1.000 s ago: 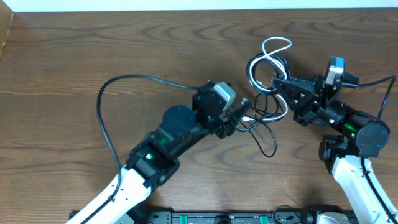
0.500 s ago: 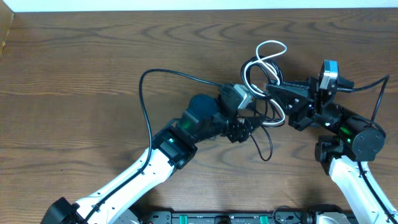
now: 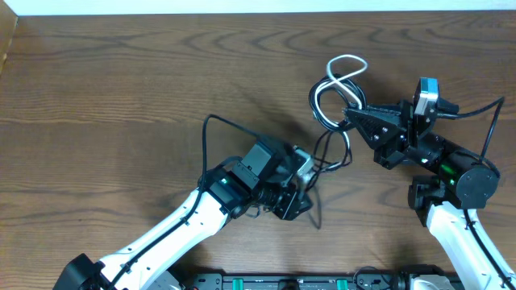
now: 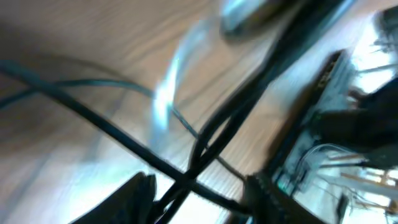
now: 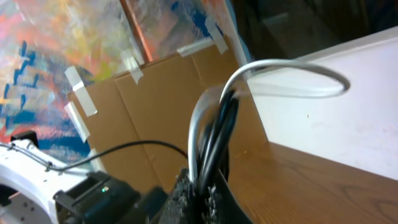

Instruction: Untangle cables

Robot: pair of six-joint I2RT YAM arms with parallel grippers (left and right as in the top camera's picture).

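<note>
Cables (image 5: 214,134): left pincer (image 4: 198,190) has retreated, black strands following, grip indeterminate; right pincer (image 3: 351,114) clenched on the bundle. Separation likely under way.

left wrist view: all blurry, cables (image 4: 208,132) are dark smears | left gripper (image 4: 199,199): cut off at bottom, grip unclear | right gripper (image 5: 198,190): mostly cut off below | overhead: cable ends too small
</note>
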